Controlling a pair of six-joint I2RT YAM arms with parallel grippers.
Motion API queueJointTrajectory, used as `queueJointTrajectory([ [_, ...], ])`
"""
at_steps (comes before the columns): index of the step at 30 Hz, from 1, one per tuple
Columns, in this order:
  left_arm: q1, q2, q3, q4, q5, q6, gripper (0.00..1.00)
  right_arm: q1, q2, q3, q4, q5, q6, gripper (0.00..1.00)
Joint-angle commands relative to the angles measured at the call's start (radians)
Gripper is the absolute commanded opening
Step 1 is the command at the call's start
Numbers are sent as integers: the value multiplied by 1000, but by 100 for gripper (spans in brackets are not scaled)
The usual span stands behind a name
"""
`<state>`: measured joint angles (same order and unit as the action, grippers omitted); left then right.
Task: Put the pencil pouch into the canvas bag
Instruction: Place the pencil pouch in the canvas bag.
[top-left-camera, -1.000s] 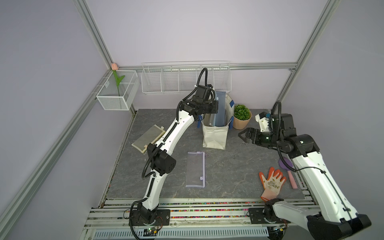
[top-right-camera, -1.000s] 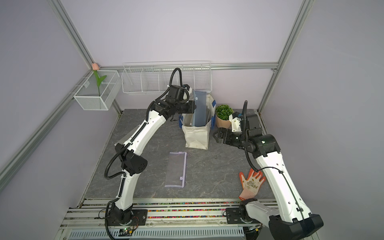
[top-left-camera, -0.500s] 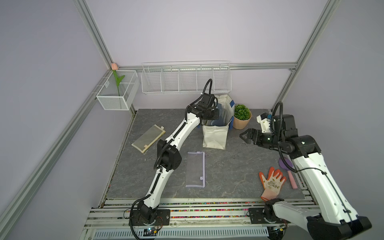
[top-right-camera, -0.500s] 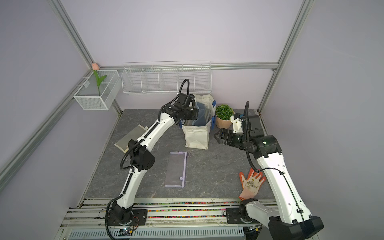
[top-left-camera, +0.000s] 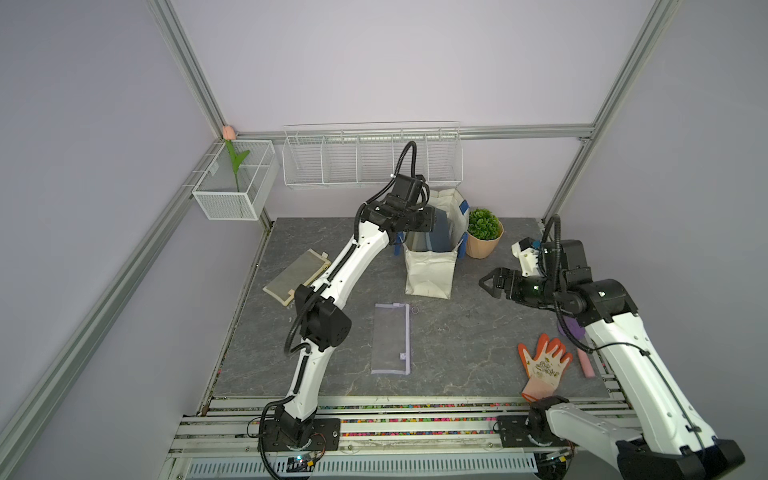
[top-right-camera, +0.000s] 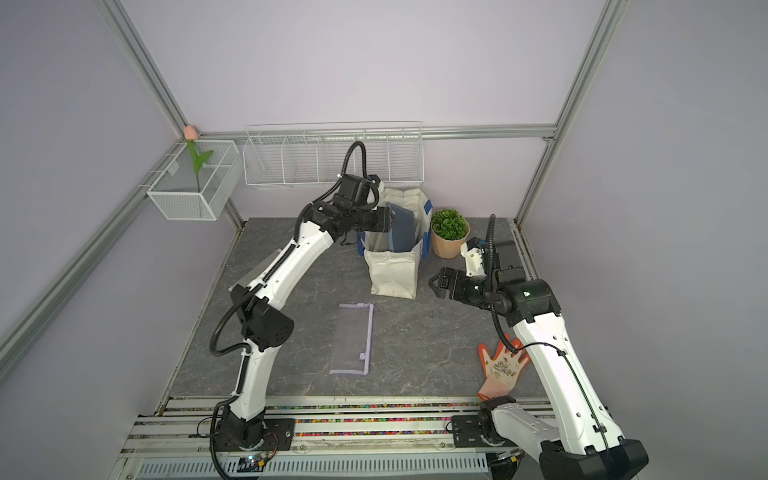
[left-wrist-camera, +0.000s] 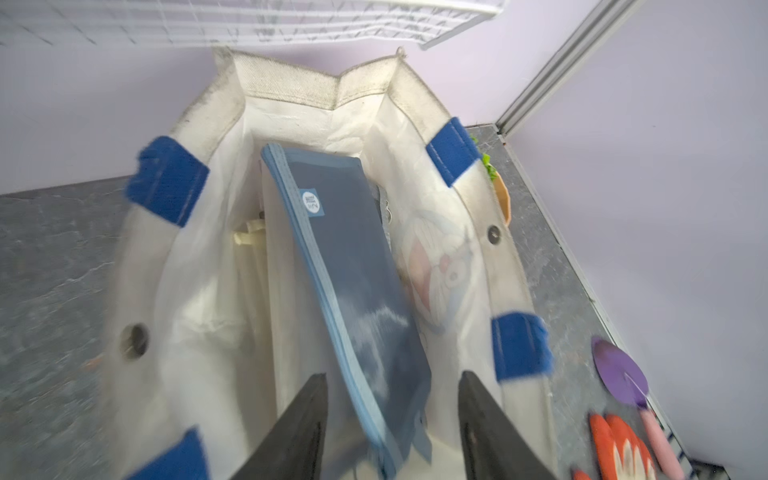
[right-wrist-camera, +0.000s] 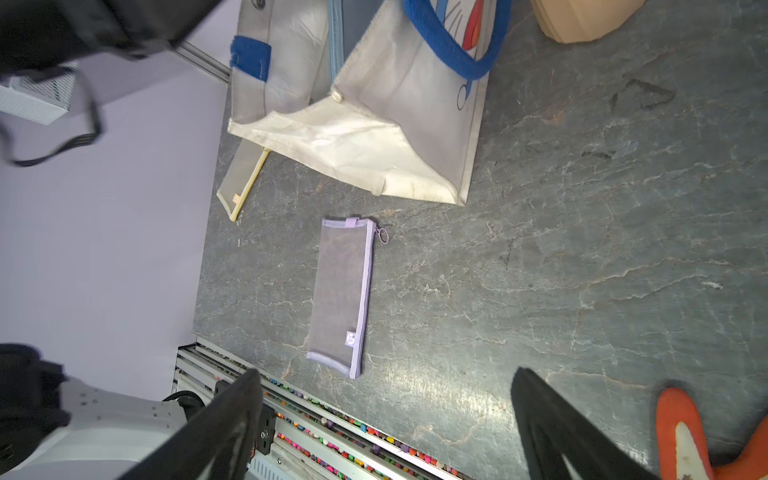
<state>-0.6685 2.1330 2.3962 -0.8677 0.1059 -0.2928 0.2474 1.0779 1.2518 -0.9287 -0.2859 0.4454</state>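
The left arm (top-left-camera: 353, 266) reaches up and far across the table (top-left-camera: 457, 340), bent at the elbow, with its wrist level over the mouth of the canvas bag (top-left-camera: 430, 274). The left claw (left-wrist-camera: 392, 376) points down into the bag, half open. The blue pencil pouch (left-wrist-camera: 349, 257) stands on end inside the bag, tilted, with its upper end just below and between the 2 fingers. The wrist view is blurred, but a gap seems to show on each side, so the claw is not gripping it.

The right arm (top-left-camera: 602, 316) is folded low at the right, its claw (top-left-camera: 488, 286) wide, holding nothing and pointing left toward the bag.

In view are 2 arms, 1 bag and 3 pouches: the blue 1, a purple mesh pouch (top-left-camera: 390, 338) flat near the middle, and a yellow-edged pouch (top-left-camera: 295, 276) at the left. There is also 1 potted plant (top-left-camera: 482, 245), 1 orange glove (top-left-camera: 544, 368) and 1 purple trowel (left-wrist-camera: 619, 374).
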Motion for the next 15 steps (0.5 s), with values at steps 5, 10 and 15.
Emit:
queueJointTrajectory([
  [5,-4,-478,-546,51,-1,-40,65,60,-102,-189,100,-9,89,95],
  [10,47,-760,-1101,223,104,-230,70,217,-102,-342,242,58,192,95],
  [15,159,-928,-1499,424,216,-358,72,362,-17,-479,479,99,255,95],
])
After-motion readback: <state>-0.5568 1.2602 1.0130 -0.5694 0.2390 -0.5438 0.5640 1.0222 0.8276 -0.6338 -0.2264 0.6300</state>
